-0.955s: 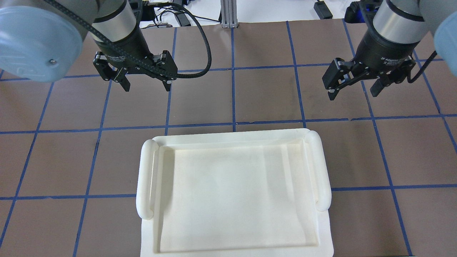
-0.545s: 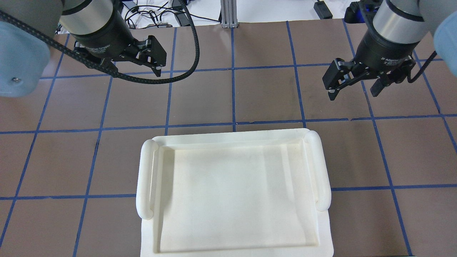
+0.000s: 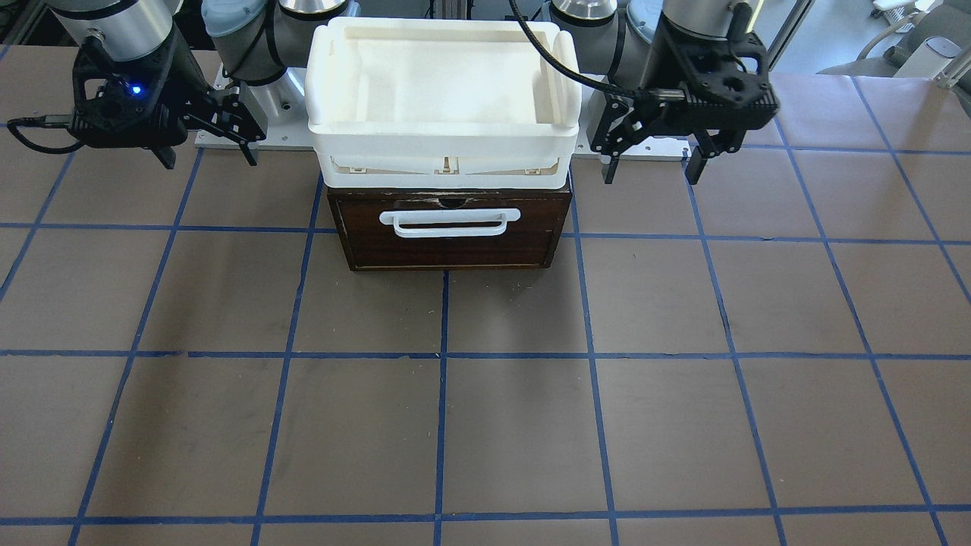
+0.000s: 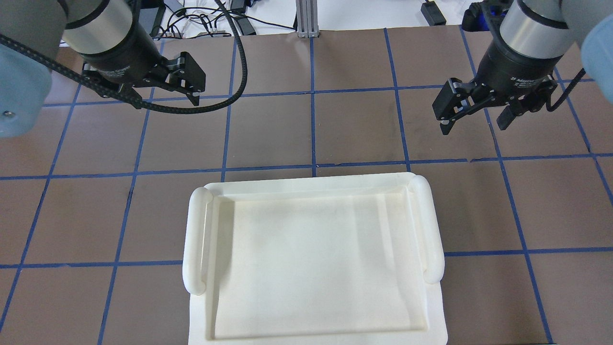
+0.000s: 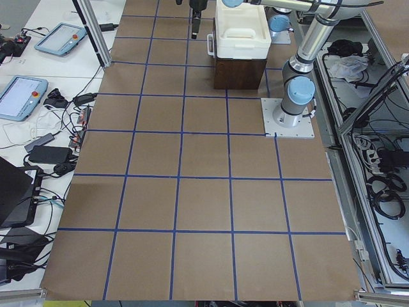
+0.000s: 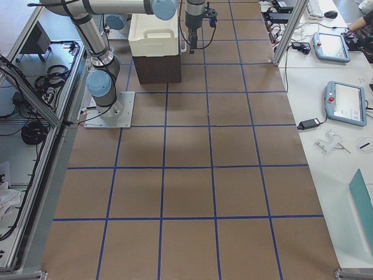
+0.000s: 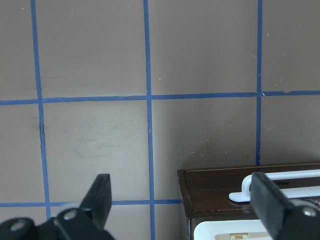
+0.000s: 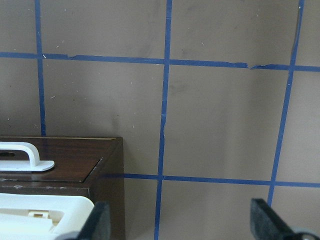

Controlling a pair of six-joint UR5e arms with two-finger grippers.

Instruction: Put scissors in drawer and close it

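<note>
The drawer [image 3: 531, 243] shows its dark brown front and white bar handle [image 3: 450, 222]. It sits pushed in, and its pale interior does not show. The scissors are in no view. My left gripper [image 4: 158, 93] is open and empty, hovering over the table off the drawer box's left side. It also shows in the front-facing view [image 3: 651, 173]. My right gripper [image 4: 473, 125] is open and empty off the box's right side, also in the front-facing view [image 3: 206, 158]. The left wrist view shows a corner of the drawer front [image 7: 215, 192].
A white plastic tray [image 4: 433, 225] with rounded side handles rests on top of the drawer box and hides it from overhead. Brown table with blue tape grid [image 3: 440, 425] stretches in front. Cables and tablets [image 5: 22, 96] lie on a side bench.
My left gripper has moved to the view's left and farther from the tray, still open. The right gripper has not moved.
</note>
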